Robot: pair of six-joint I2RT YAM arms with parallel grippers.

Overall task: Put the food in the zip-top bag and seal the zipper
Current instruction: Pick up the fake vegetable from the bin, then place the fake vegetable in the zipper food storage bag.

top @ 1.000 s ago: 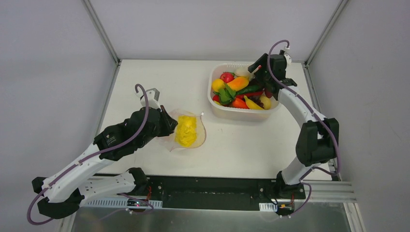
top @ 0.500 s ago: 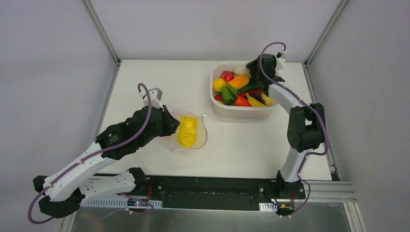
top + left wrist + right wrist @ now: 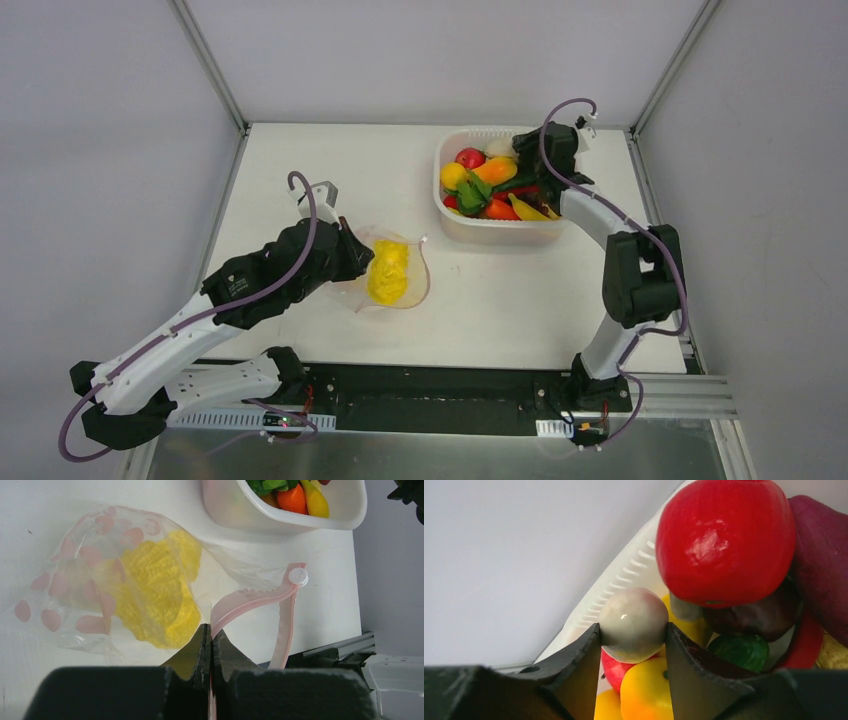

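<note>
Left wrist view: the clear bag (image 3: 75,575) hangs over the table (image 3: 30,510), mouth open, a yellow food piece (image 3: 160,595) inside. The left gripper (image 3: 211,647) is pinched tight on its pink zipper strip (image 3: 250,599). In the white basket (image 3: 624,575), the right gripper (image 3: 633,630) presses its fingers on both sides of a long pale vegetable (image 3: 631,612) among other food.

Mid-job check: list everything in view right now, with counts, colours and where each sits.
zip-top bag: one, clear with pink spots, over the table left of centre
zipper: one, pink, open, bag's mouth
food in the bag: one lump, yellow
basket: one, white, right of centre
food in the basket: heap, count unclear, mixed colours
long pale vegetable: one, whitish, in the basket
table: one, white
left tool: black, shut on the zipper
right tool: black, gripping the long pale vegetable from both sides
</note>
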